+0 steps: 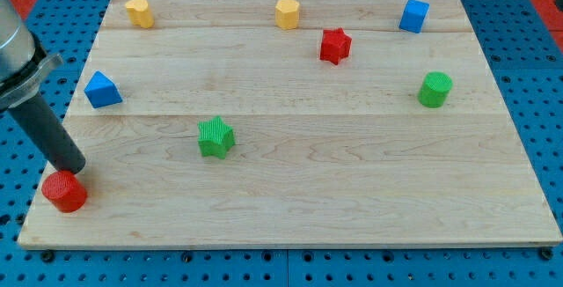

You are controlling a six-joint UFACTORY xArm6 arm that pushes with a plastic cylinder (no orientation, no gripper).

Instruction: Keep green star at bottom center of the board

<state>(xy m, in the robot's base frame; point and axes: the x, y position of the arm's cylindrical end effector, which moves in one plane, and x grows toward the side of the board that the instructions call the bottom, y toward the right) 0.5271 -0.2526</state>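
The green star (215, 137) lies left of the board's middle, a little below mid-height. My tip (74, 170) is at the view's bottom left, touching the upper edge of the red cylinder (65, 191). The rod rises from there toward the view's upper left. My tip is well to the left of the green star and slightly lower.
A blue triangle (102, 90) sits at the left edge. A yellow block (139, 11) and a yellow hexagon (287, 12) lie along the top. A red star (334, 46), a blue cube (413, 15) and a green cylinder (435, 90) lie on the right. The wooden board (352, 199) lies on a blue pegboard.
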